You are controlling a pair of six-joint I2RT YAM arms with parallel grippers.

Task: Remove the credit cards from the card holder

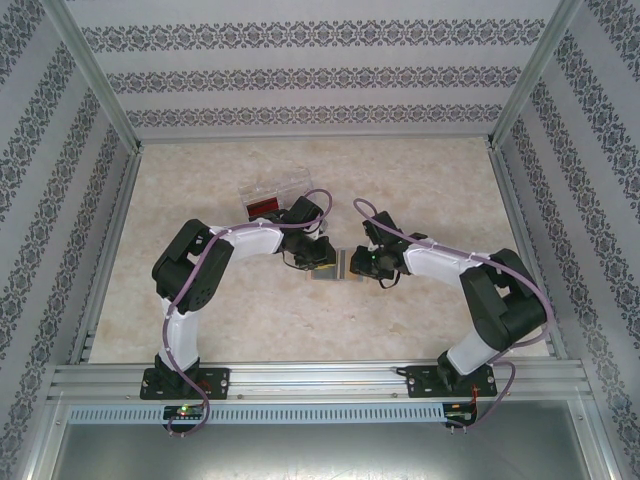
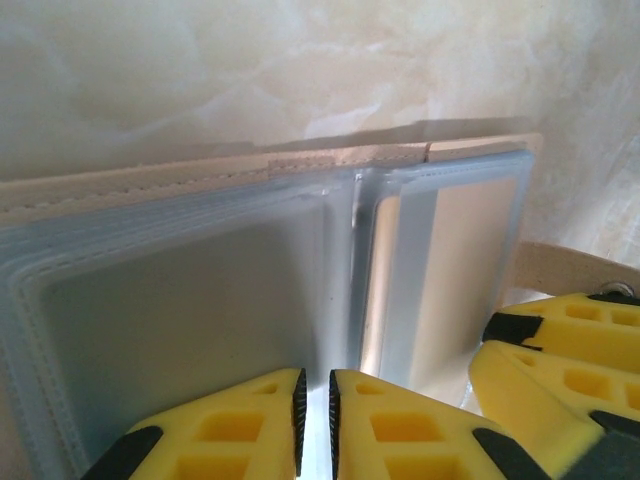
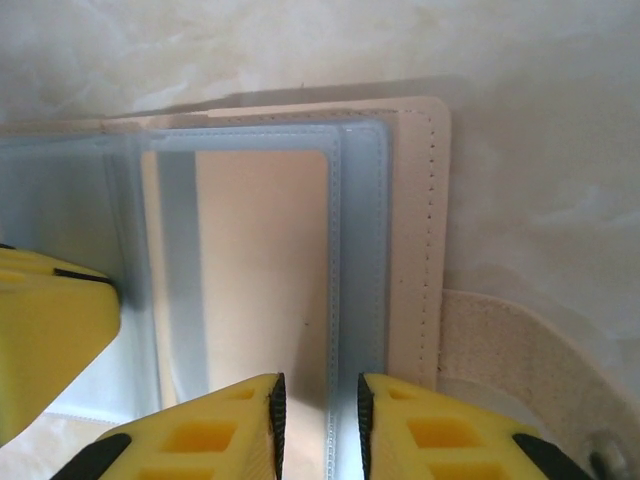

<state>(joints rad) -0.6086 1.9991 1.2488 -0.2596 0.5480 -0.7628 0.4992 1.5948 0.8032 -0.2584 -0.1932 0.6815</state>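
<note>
The card holder (image 1: 335, 265) lies open on the table's middle, between both grippers. It has a beige stitched cover (image 3: 410, 220) and clear bluish sleeves (image 2: 200, 290). My left gripper (image 2: 315, 420) sits at the holder's fold, its jaws nearly together on a pale sleeve edge. My right gripper (image 3: 318, 425) stands a little open, astride the stitched outer edge of the sleeves without pinching it. The right gripper's yellow fingers (image 2: 560, 350) show beside the left one. The credit cards are hidden; through the sleeves I see only pale beige and grey.
A clear plastic box (image 1: 272, 195) with something red inside stands just behind the left arm (image 1: 200, 270). The holder's beige strap (image 3: 510, 350) sticks out on its right side. Metal frame rails (image 1: 320, 378) and patterned walls enclose the marbled table (image 1: 200, 180).
</note>
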